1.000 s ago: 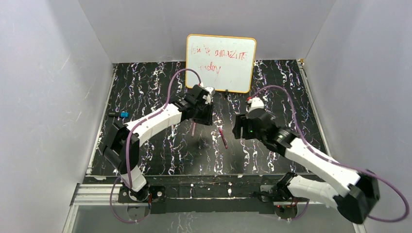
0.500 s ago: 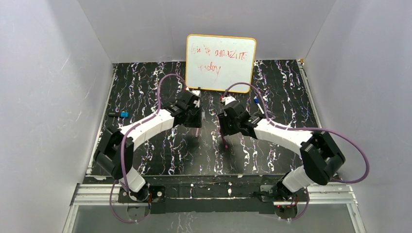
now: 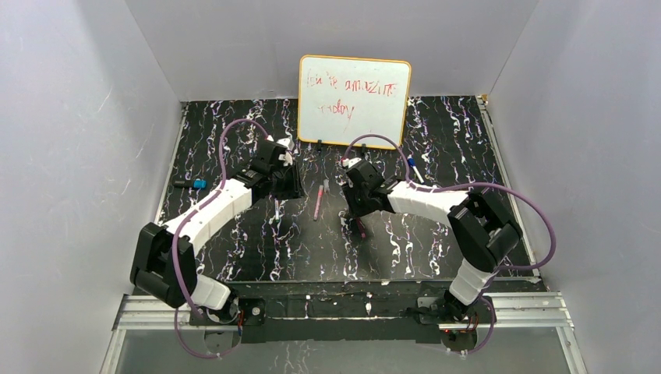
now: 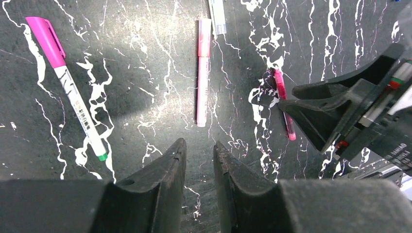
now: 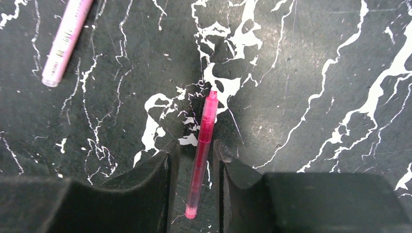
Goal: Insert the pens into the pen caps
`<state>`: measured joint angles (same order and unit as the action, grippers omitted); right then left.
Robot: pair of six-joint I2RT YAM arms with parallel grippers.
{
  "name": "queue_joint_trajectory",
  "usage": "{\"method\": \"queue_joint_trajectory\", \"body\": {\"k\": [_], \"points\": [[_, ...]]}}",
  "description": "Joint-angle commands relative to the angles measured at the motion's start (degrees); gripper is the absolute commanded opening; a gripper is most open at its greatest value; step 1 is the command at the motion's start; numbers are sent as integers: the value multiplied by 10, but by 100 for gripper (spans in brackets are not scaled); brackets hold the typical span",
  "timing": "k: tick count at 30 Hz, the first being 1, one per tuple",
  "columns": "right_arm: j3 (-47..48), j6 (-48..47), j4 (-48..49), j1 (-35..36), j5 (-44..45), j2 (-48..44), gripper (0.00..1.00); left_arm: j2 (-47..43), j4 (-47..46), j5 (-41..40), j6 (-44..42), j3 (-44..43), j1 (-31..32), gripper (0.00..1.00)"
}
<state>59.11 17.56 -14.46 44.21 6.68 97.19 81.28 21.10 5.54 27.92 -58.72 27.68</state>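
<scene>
A slim red pen (image 5: pixel 202 145) lies on the black marbled table between my right gripper's (image 5: pixel 193 148) fingers, which stand open on either side of it with small gaps. It also shows in the top view (image 3: pixel 361 227) and the left wrist view (image 4: pixel 284 105). A light pink pen (image 4: pixel 202 73) lies ahead of my left gripper (image 4: pixel 198 145), which is narrowly open and empty. In the top view this pen (image 3: pixel 318 204) lies between the left gripper (image 3: pixel 291 190) and right gripper (image 3: pixel 357 216). A white pen with a magenta cap (image 4: pixel 63 82) lies to the left. A clear cap (image 4: pixel 217 14) lies beyond the pink pen.
A whiteboard (image 3: pixel 355 101) with red writing stands at the back. A white pen with a blue end (image 3: pixel 414 168) lies behind the right arm. A small black and blue item (image 3: pixel 191 184) lies at the table's left edge.
My left gripper has moved back to the left. My right gripper has swung left and come down over the red pen.
</scene>
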Motion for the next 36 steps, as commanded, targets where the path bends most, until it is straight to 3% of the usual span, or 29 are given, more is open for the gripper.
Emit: {"method": "queue_joint_trajectory", "body": {"k": [1,24,31,36], "points": [[16,-5,-9,-3,0,9,39,-27,19,24,-16,4,-15,25],[-1,9,-7,-3,-7,12,20,-35,3,70,-45,9,-52,25],[31,30,40,-5,-62,-81,18,-104,-148,151,-19,87,-59,26],[34,81,106,-9,-108,-150,18,-151,-349,226,31,181,-59,26]]}}
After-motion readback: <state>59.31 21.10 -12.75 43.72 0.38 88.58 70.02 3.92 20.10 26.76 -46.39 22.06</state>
